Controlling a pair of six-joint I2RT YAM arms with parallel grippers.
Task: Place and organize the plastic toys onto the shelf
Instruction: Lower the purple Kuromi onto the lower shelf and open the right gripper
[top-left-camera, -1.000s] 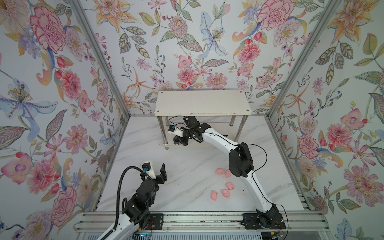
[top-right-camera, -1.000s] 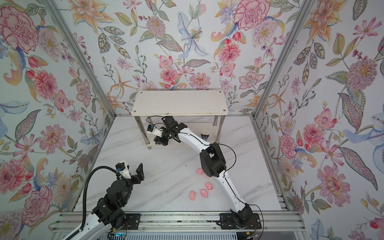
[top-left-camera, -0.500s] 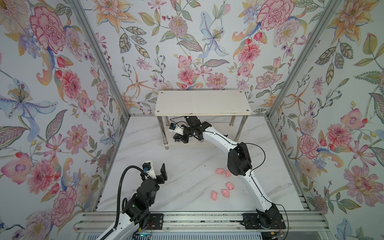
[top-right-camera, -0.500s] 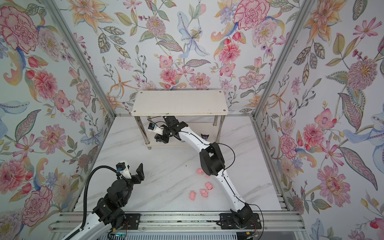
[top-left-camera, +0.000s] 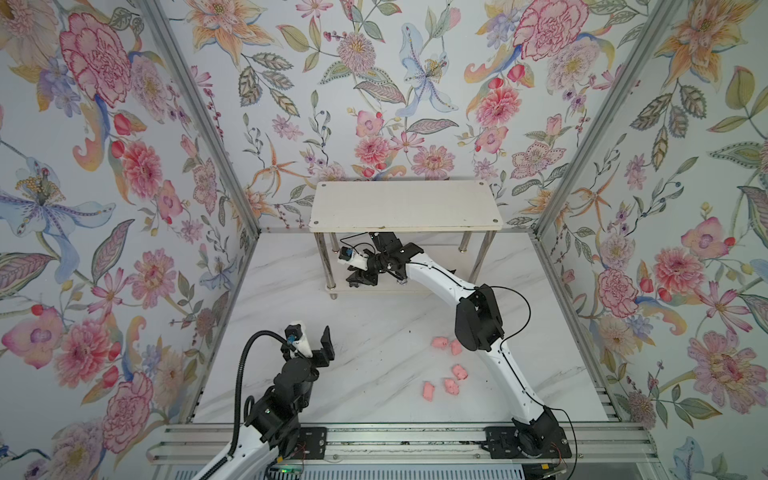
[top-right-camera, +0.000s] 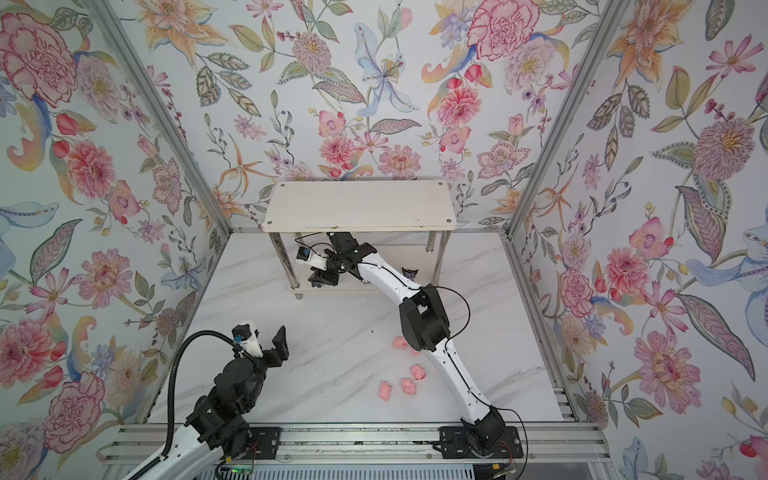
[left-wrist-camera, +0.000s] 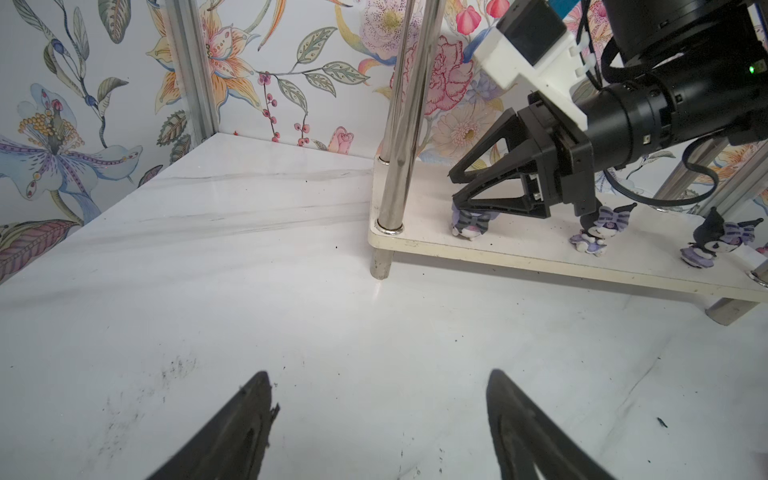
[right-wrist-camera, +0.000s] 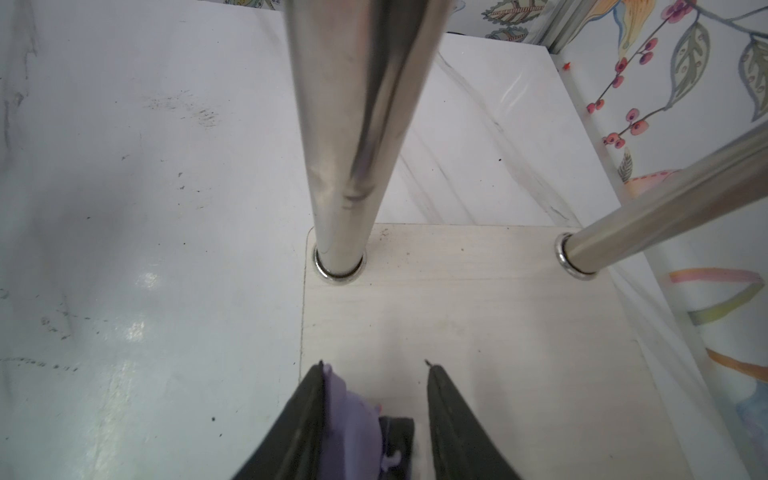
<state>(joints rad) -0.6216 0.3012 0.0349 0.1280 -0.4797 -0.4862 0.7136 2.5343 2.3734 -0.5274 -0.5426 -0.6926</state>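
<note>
Closest to me, by the front rail, the left gripper (left-wrist-camera: 378, 376) hangs well above the marble tabletop (top-left-camera: 374, 324). Its two fingers are spread wide and grip nothing. A little further in, on the right half of the tabletop, I count five pink pigs (top-left-camera: 459, 371). Two lie close together beside the right arm's elbow and three in a loose cluster nearer the rail, all on the marble and well apart from the shelf (top-left-camera: 405, 205). That shelf stands at the back against the flowered wall: two white boards on four chrome legs (left-wrist-camera: 399, 124). On the lower board (left-wrist-camera: 519, 249) sit three purple-and-white figurines (left-wrist-camera: 594, 232), strung in a row along its front edge. The right gripper (right-wrist-camera: 374, 363) reaches in under the top board to the end figurine (left-wrist-camera: 469, 222), the one nearest the front-left leg. Its fingers are parted around that figurine, which rests against one finger (right-wrist-camera: 307, 407); a sliver of white board shows before the other finger, so the pinch is off. Compared with a second ago, the five pigs lie where they lay. The left arm has not budged, and the right arm holds nearly the same reach under the shelf.
</note>
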